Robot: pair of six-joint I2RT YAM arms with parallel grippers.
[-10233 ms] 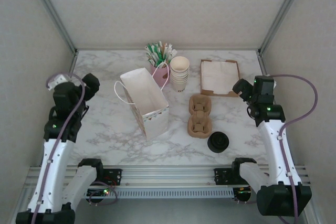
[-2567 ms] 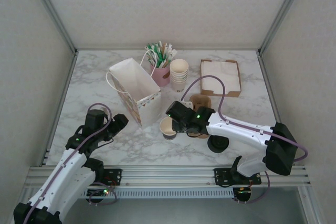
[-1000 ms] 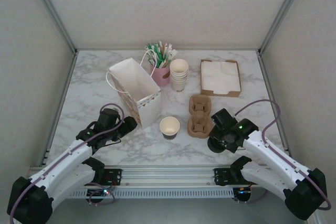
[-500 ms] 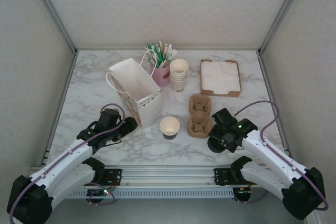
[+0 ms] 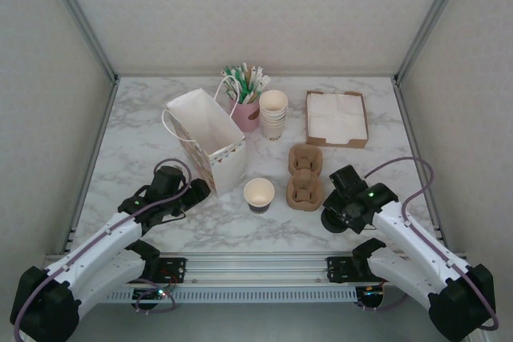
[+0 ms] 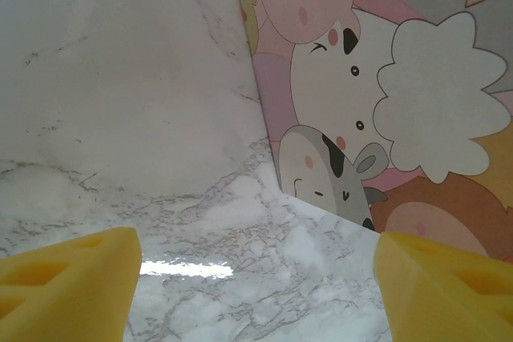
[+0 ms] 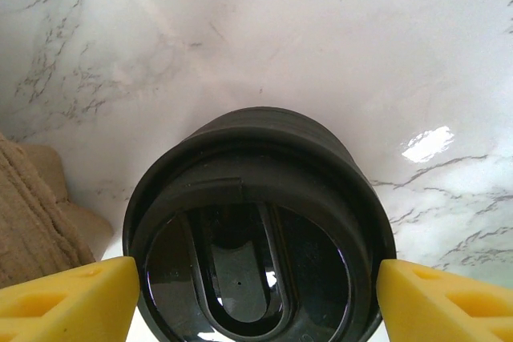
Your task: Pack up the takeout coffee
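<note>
With our right hand [image 7: 256, 294] spread around the black lids [image 7: 256, 167], we are risking lifting several nested ones at once. Our left hand [image 5: 196, 190] is idling, likewise spread, beside the bag [image 5: 210, 138]. The cup [image 5: 259, 195] is standing uncapped on the surface [image 5: 144, 134] between bag and carrier [image 5: 304, 178], mouth up, long axis vertical.

Right wrist view now: the black lids [image 7: 256, 198] run off the bottom edge, base out of sight, and the brown cup carrier [image 7: 32, 198] is sliced by the left edge. From above, the right end effector [image 5: 337, 215] covers most of those lids. Left wrist: the paper bag [image 6: 385, 94] is cropped top and right, and the left end effector [image 6: 256, 278] has its fingers [image 6: 64, 278] clipped at the bottom corners.
</note>
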